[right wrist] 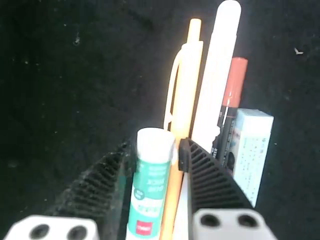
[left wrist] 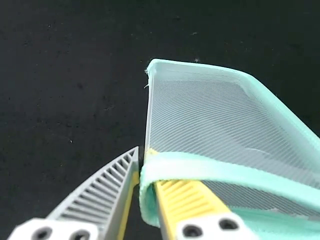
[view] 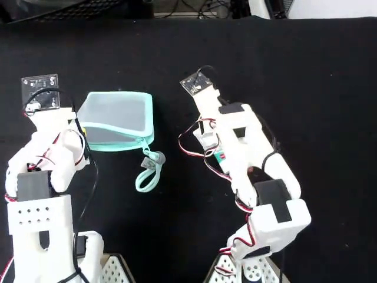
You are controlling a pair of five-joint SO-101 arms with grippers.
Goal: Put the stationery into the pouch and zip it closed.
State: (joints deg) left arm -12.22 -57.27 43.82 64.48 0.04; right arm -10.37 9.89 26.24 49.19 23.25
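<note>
Here the pouch (view: 118, 115), held up above the table (view: 306, 71) betw. the arms, is pinched at its rim by the closed left gripper (left wrist: 143, 155), prob. to steady its mouth, while the glue stick (right wrist: 150, 190), beside pens (right wrist: 220, 65) & eraser (right wrist: 250, 145), is being clamped in the right gripper (right wrist: 155, 145) for loading.

Table (view: 294, 71): flat top under a matte black cloth with a few pale specks of lint. Contents: one pouch (view: 118, 118), translucent grey with mint-green trim, held up in the air toward the left side; its mint wrist loop (view: 147, 177) hangs from the zipper corner. To the right, a row of stationery lying side by side and close together: orange pen (right wrist: 185, 90), white pen (right wrist: 217, 70), red-capped marker (right wrist: 232, 95), pale boxed eraser (right wrist: 252, 145). A green-and-white glue stick (right wrist: 150, 185) sits just beside the orange pen; contact with the cloth cannot be told.
</note>
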